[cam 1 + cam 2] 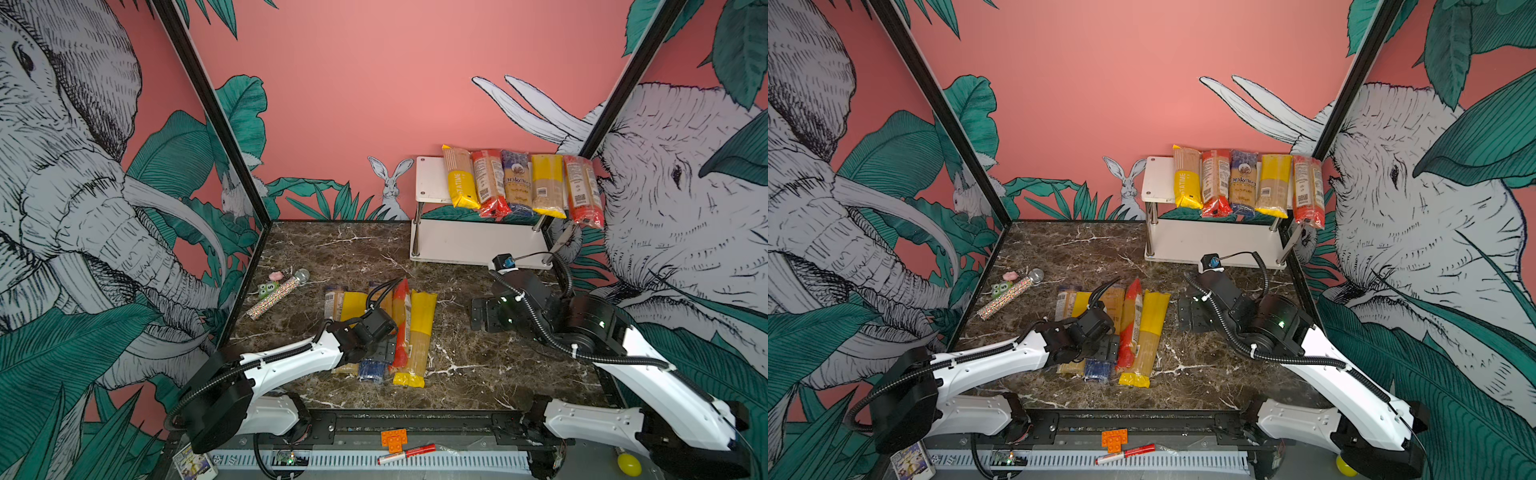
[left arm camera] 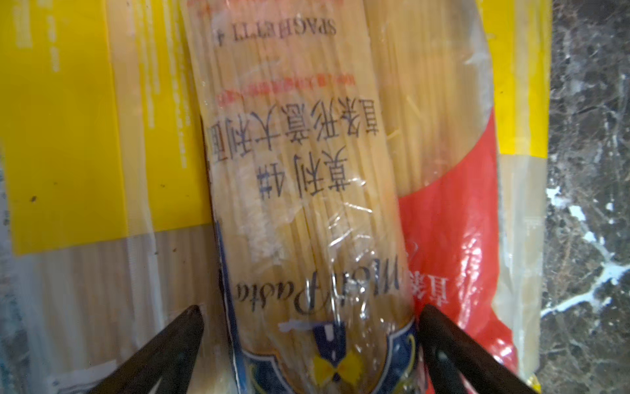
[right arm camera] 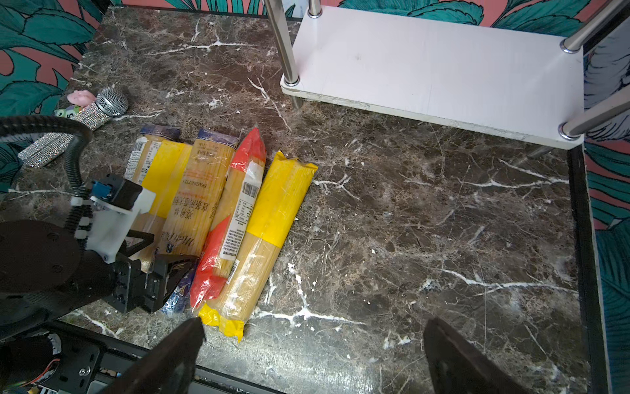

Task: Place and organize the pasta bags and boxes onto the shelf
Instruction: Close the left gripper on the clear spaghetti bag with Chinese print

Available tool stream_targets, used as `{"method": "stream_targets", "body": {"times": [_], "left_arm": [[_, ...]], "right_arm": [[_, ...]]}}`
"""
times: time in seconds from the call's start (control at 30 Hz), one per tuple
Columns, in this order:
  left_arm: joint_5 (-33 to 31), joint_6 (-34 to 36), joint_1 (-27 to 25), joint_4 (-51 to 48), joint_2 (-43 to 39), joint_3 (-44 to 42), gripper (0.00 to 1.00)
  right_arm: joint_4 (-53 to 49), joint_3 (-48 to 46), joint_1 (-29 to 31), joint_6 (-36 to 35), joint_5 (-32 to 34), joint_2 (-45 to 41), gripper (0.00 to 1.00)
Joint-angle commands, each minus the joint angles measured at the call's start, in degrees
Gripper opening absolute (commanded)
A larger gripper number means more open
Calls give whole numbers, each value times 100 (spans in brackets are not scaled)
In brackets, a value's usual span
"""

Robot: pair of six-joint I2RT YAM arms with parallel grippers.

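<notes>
- Near the table's middle, the left claw is spread apart around a blue-ended pack, for grabbing.
- The right claw is spread apart, empty.

Salmon-pink back wall sits well past the left gripper, with a white rabbit and teal leaves painted low on it. Out to that gripper's side there's a huge sketched elephant. Beyond the right gripper is a second elephant. Black corner posts. Under both grippers is a dark brown marble top with white veins. Light's flat and even.
</notes>
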Motion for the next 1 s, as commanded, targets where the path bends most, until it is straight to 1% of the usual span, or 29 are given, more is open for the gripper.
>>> {"method": "stream_targets", "body": {"times": [0.0, 0.2, 0.27, 0.3, 0.37, 0.43, 0.6, 0.63, 0.73, 0.77, 0.9, 0.97], "left_arm": [[-32, -115, -32, 152, 132, 67, 99], [-11, -110, -32, 313, 543, 82, 99], [-4, -114, -32, 353, 686, 109, 97], [10, -121, -32, 338, 725, 126, 94], [29, -141, -32, 281, 756, 178, 80], [-8, -155, -33, 185, 690, 207, 71], [-268, -81, -32, -136, 307, 254, 58], [-331, -47, -32, -255, 229, 285, 54], [-482, 40, -32, -438, 51, 340, 33], [-523, 59, -34, -485, 14, 356, 28], [-550, 60, -23, -566, -69, 434, 18], [-567, 57, -23, -606, -94, 520, 11]], "right_arm": [[-101, -128, 30, 126, 181, -103, 99], [-124, -223, 28, 137, 261, -274, 99], [-167, -212, 26, 126, 304, -318, 99], [-180, -212, 27, 125, 315, -337, 99], [-215, -214, 26, 108, 338, -379, 99], [-241, -222, 26, 101, 350, -407, 99], [-268, -290, 20, 74, 349, -487, 99], [-268, -307, 24, 74, 344, -504, 99], [-281, -335, 18, 47, 301, -523, 99], [-302, -327, 18, 33, 298, -531, 99], [-341, -378, 18, 45, 294, -651, 99], [-379, -412, 24, 51, 290, -719, 99]]}}
